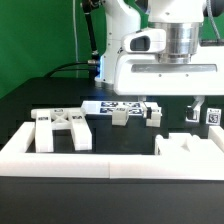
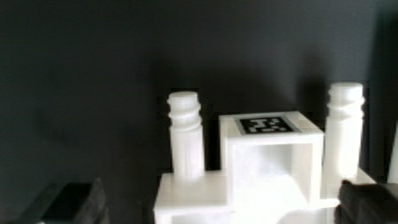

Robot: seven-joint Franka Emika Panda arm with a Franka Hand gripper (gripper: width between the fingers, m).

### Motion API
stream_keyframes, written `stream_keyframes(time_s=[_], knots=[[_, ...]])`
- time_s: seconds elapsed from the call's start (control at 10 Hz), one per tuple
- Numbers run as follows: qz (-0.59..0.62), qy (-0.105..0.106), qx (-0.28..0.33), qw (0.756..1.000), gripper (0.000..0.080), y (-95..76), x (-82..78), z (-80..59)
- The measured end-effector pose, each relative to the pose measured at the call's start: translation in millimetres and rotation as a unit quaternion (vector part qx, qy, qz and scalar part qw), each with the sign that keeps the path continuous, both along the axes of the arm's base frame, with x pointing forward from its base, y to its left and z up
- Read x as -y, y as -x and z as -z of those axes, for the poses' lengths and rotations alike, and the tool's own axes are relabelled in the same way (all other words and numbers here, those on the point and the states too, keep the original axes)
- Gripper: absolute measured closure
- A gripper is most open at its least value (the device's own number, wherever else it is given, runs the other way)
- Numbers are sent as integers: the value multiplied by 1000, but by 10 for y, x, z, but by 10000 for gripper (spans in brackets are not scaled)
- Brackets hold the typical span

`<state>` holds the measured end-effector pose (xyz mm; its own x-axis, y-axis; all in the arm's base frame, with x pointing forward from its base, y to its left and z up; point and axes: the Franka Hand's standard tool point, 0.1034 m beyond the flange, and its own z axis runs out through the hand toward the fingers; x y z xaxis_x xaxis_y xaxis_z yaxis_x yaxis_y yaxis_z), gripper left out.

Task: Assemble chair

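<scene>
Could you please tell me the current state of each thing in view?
gripper: open, holding nothing.
X-braced panel: lying loose, unjoined.
pegs: both lying flat.
tagged block: upright between the pegs, tag visible.
notched block: lying loose, unjoined.

Even bright light; soft wrist-view blur

My arm's body (image 1: 150, 65) is glossy white with a silver-grey collar (image 1: 182, 40), and the backdrop (image 1: 40, 35) is green. The counter (image 1: 30, 100) is black. The marker board (image 1: 118, 104) is white with black-and-white square tags. The X-braced panel (image 1: 62, 128), the border wall (image 1: 60, 160) and the notched block (image 1: 190, 148) are matte white. The pegged piece (image 2: 240, 190) is white, and its tag (image 2: 267, 125) is a black-and-white grid. The fingers (image 2: 71, 205) of my pincer (image 2: 228, 207) are black.
</scene>
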<state>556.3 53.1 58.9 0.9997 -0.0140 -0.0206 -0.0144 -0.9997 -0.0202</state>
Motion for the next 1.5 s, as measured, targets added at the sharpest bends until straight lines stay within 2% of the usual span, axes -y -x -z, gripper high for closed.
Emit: stream_keyframes(time_s=[0.1, 0.4, 0.5, 1.0, 1.3, 1.5], knots=[[0, 0, -1, 1000, 151, 8, 1, 4], [28, 1, -21, 999, 151, 445, 98, 11], [30, 1, -24, 999, 151, 524, 154, 3], [31, 1, -28, 999, 151, 570, 171, 27], [50, -2, -51, 997, 151, 955, 191, 175], [49, -2, -65, 997, 151, 991, 189, 191]])
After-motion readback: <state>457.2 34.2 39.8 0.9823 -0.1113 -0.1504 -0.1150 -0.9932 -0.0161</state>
